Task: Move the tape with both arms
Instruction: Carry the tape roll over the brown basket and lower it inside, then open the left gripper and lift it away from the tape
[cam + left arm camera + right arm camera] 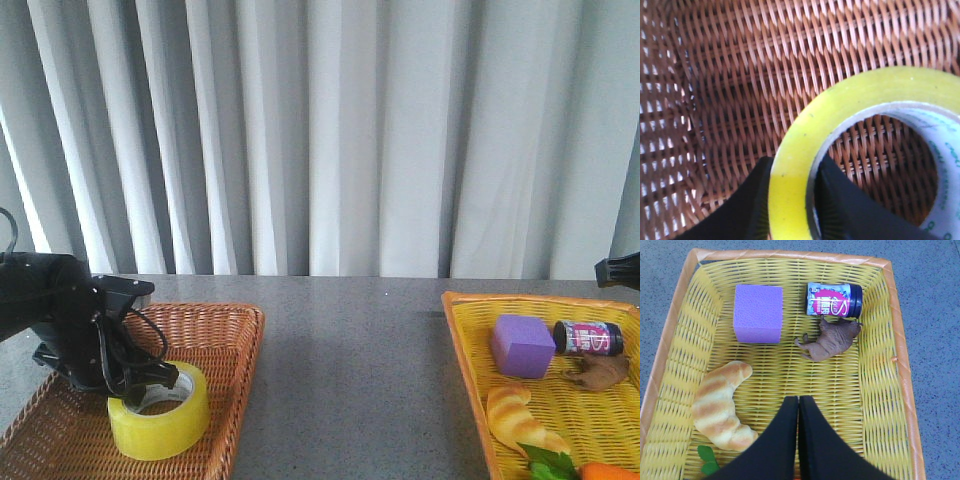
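Observation:
The yellow tape roll lies flat in the brown wicker basket at the front left. My left gripper is shut on the tape, one finger outside the yellow wall and one inside against the white core; the left gripper shows both black fingers pinching that wall. My right gripper is shut with nothing in it, hovering over the yellow basket. In the front view only a bit of the right arm shows at the right edge.
The yellow basket on the right holds a purple block, a dark jar on its side, a brown animal figure, a croissant and green and orange items. Grey tabletop lies between the baskets. Curtains hang behind.

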Robot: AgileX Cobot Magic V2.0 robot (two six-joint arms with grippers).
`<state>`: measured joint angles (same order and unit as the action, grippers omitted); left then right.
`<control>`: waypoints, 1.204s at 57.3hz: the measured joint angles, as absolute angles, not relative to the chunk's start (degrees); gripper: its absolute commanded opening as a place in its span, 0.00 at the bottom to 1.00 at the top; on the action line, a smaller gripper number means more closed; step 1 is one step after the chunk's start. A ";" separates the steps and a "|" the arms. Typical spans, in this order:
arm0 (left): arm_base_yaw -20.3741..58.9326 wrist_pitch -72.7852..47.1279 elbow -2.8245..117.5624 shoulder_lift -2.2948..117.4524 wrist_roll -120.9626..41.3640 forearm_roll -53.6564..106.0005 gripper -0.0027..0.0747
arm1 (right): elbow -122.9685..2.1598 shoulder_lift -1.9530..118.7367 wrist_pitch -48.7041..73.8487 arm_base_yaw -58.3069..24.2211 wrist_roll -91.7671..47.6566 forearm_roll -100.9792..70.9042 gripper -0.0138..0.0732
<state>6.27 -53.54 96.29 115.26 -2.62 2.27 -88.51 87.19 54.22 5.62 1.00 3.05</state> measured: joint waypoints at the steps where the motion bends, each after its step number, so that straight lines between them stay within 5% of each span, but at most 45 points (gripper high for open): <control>1: 6.27 -53.54 96.29 115.31 -2.62 2.28 0.05 | -88.51 87.19 54.22 5.62 1.00 3.05 0.15; 16: 6.27 -53.24 96.34 115.33 -2.62 2.34 0.16 | -88.51 87.19 54.22 5.62 1.00 3.05 0.15; 41: 6.27 -52.22 96.34 115.33 1.96 2.30 0.72 | -88.51 87.19 54.22 5.62 1.00 3.05 0.15; 56: 6.27 -55.50 102.90 113.70 1.96 3.59 0.66 | -88.51 87.19 54.22 5.62 1.00 3.05 0.15; 69: 6.27 -61.39 114.96 105.48 0.32 4.62 0.44 | -88.51 87.19 54.22 5.62 1.00 3.05 0.15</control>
